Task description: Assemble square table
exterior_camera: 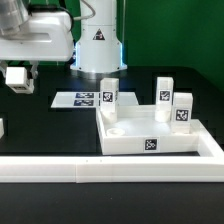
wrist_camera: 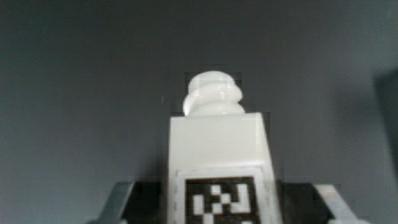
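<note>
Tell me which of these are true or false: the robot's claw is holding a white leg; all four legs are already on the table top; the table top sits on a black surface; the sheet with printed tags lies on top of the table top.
1. The gripper holds a white leg: true; the wrist view shows the leg between its fingers.
2. All four legs are on the square table top: false. Three legs stand on it; the fourth is in the gripper.
3. The table top sits on a black surface: true.
4. The marker board lies on the table top: false. It lies flat on the black surface beside it.
</note>
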You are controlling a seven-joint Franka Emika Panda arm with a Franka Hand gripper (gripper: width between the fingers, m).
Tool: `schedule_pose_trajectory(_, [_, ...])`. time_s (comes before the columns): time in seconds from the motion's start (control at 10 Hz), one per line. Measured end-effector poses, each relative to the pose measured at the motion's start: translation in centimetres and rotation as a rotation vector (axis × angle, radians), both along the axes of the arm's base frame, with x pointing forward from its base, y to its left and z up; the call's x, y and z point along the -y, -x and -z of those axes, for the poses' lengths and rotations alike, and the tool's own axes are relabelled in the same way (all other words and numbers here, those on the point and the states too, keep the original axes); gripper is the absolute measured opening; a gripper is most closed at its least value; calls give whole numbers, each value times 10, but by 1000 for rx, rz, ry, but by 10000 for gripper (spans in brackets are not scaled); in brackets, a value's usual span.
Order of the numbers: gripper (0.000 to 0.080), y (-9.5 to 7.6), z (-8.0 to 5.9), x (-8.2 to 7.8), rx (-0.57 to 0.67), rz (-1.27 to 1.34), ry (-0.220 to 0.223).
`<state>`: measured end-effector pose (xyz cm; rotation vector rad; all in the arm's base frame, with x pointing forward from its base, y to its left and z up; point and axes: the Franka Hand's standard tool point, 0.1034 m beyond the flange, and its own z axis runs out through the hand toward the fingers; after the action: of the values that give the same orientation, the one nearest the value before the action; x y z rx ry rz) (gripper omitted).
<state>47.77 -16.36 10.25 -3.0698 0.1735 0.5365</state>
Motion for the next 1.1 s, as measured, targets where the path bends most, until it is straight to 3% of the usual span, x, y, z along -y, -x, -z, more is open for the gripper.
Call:
schedule_pose_trajectory(0.4, [288, -4, 3, 7, 250, 5, 66])
schedule_pose_trajectory(0.5, [288, -10, 0, 0, 352, 48, 66])
schedule_pose_trajectory(0.6, [288, -13, -3, -10, 370, 81, 54])
schedule_pose_trajectory(0.9, [288, -47, -15, -35, 419, 87, 57])
schedule_pose_trajectory(1.1, [288, -52, -13, -41, 439, 66, 65])
